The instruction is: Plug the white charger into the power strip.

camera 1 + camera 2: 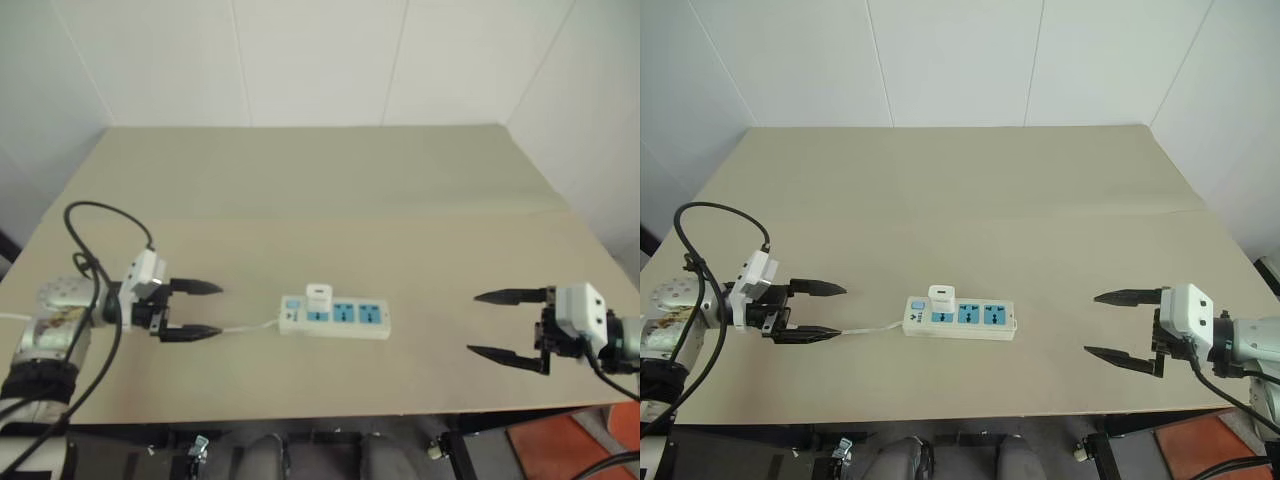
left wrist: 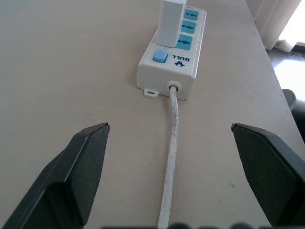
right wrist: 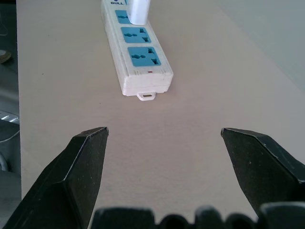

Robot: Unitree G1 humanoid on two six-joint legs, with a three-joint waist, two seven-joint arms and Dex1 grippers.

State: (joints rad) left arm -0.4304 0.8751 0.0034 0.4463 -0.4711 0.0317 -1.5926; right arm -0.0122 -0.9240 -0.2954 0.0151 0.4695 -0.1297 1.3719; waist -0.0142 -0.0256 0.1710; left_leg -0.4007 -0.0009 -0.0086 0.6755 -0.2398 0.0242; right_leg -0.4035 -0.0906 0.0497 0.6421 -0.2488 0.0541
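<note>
**Charger seated in strip, both grippers apart and empty**

Beige tabletop [image 1: 400, 230] runs from the near edge back to plain white walls. Nearest, at either side, the left gripper [image 1: 192, 310] and right gripper [image 1: 497, 325] point inward toward each other, each with its black fingers spread wide and nothing between them. The power strip [image 1: 335, 316] lies flat between them, nearer the left gripper and well apart from the right. Its thin white cord [image 2: 171, 157] runs toward the left gripper and passes between its fingers. The white charger [image 1: 319, 296] stands upright in the socket beside the blue switch; two blue sockets sit free.
</note>
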